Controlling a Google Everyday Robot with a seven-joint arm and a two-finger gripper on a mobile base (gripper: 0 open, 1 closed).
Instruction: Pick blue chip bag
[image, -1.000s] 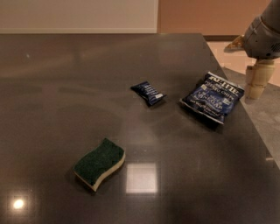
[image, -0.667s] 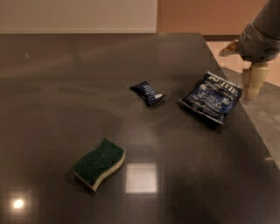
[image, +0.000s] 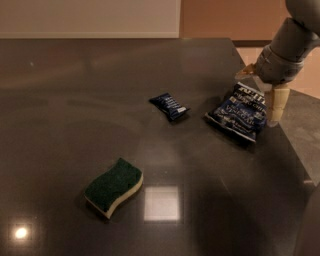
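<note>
Over far right edge of dark glossy table (image: 75, 100), camera view: gripper (image: 257, 99) on end of grey arm (image: 289, 42), arm entering from upper right corner. Two pale fingers spread well apart, nothing clamped between them; one finger (image: 276, 102) pointing straight down, tip at or just above tabletop, just beside right edge of blue chip bag (image: 239, 114); other showing only as short pale tip at upper corner of bag, partly hidden by wrist. Contact with bag: cannot tell. Blue chip bag flat on table near right edge, crinkled, dark blue with white band and white lettering, band end toward gripper, turned at a slant to table edge. Not lifted. Left of bag, apart from it, small dark-blue wrapped packet (image: 170, 106), also flat and slanted. Well apart, toward near left, green sponge (image: 113, 186) with pale lower layer, wavy outline, green face up. Bright square glare patch (image: 161, 203) on tabletop just right of sponge; small round glare spot (image: 21, 232) at near left. Beyond table, pale wall at upper left, brownish wall at upper right.
</note>
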